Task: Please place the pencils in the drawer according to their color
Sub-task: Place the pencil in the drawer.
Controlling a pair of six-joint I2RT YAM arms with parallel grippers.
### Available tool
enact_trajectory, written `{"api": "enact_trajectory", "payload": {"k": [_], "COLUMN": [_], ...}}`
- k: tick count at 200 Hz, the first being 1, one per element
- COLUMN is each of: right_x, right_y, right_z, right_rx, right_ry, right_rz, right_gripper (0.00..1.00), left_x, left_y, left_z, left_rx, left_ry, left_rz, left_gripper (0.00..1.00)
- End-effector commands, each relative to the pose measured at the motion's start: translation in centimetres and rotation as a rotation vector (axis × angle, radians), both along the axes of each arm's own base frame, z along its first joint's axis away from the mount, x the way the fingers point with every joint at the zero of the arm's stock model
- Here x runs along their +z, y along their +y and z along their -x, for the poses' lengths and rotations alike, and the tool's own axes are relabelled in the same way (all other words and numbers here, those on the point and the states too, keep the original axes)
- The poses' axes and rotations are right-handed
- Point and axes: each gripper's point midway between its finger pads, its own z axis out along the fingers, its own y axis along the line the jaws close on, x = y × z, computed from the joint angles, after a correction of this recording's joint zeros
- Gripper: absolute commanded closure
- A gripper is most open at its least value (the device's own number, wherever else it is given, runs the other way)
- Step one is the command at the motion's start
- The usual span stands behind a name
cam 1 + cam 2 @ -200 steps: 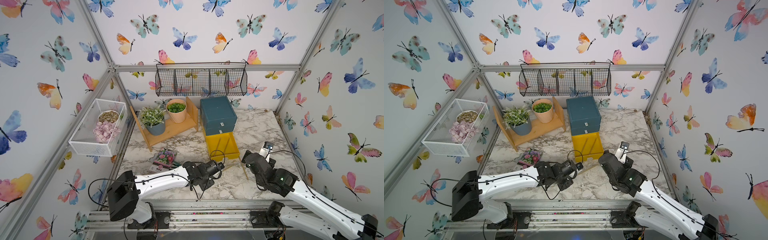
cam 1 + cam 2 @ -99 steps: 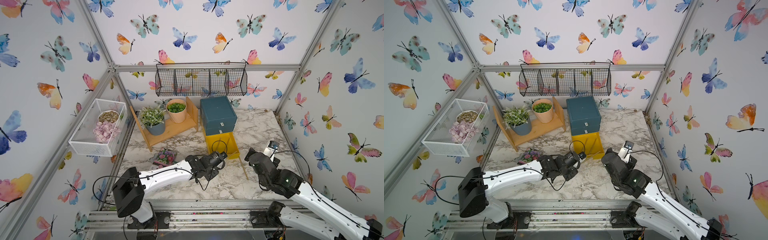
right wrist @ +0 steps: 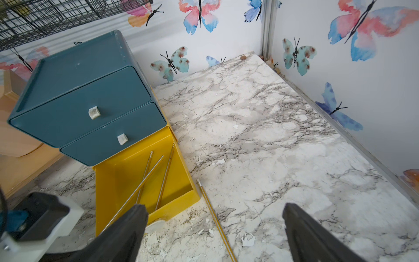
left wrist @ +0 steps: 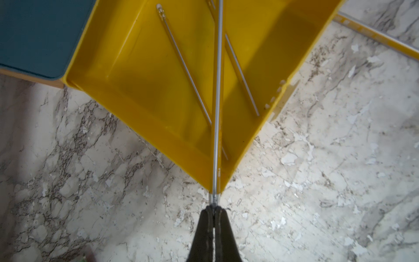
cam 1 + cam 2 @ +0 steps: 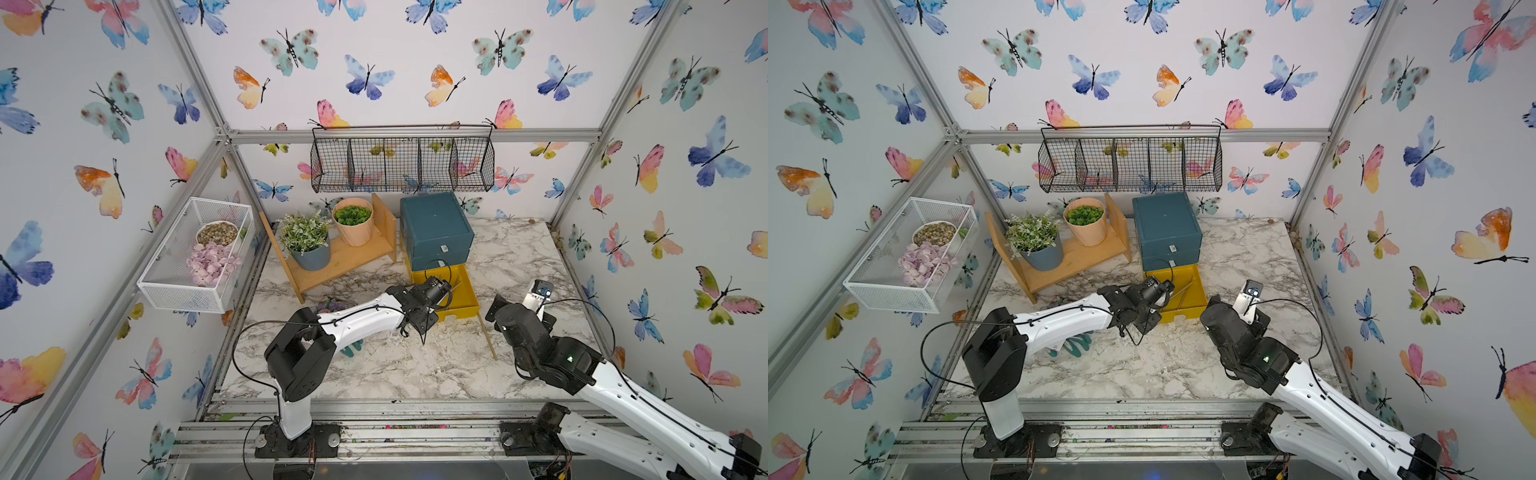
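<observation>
Boxy dark-teal chest (image 5: 434,226) of smooth matt plastic with rounded edges, standing on a chipped, marble-print tabletop (image 5: 415,365). Three stacked drawers: two teal ones shut, each with a small pale pull tab, and below them a glossy yellow drawer (image 4: 136,90), tray-shaped and slid out of the chest's front. Long, thin, straight pencils with a metallic sheen, colour hard to judge under the glare, probably gold-tan. Left arm stretched low from the front rail to the open drawer's front corner, left gripper (image 4: 214,207) pinched tight on the end of one pencil (image 4: 217,102), shaft slanting over that corner into the tray. Right arm bent at the elbow, in front of the chest and to its right, right gripper (image 3: 214,207) with jaws spread wide and gripping nothing. Four pencils in sight: one held, two lying (image 4: 188,70) (image 4: 242,77) on the tray floor, and one loose pencil (image 3: 215,220) on the marble just beside the tray's right wall.
</observation>
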Motion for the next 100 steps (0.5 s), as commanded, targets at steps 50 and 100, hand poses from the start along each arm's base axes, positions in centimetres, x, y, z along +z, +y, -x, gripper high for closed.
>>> {"api": "enact_trajectory", "payload": {"k": [50,100], "right_x": [-5.5,-12.9], "right_y": [1.7,-0.5], "right_z": [-2.9,-4.4], "right_rx": [0.152,0.215], "right_ry": [0.271,0.537], "right_rz": [-0.048,-0.206], "right_gripper": [0.01,0.03], "left_x": [-0.7,-0.7], "left_y": [-1.1,-1.5], "left_z": [-2.5,-3.8], "left_rx": [0.077,0.153], "left_ry": [0.019,-0.011], "left_rz": [-0.036,-0.014], "left_gripper": [1.00,0.72]}}
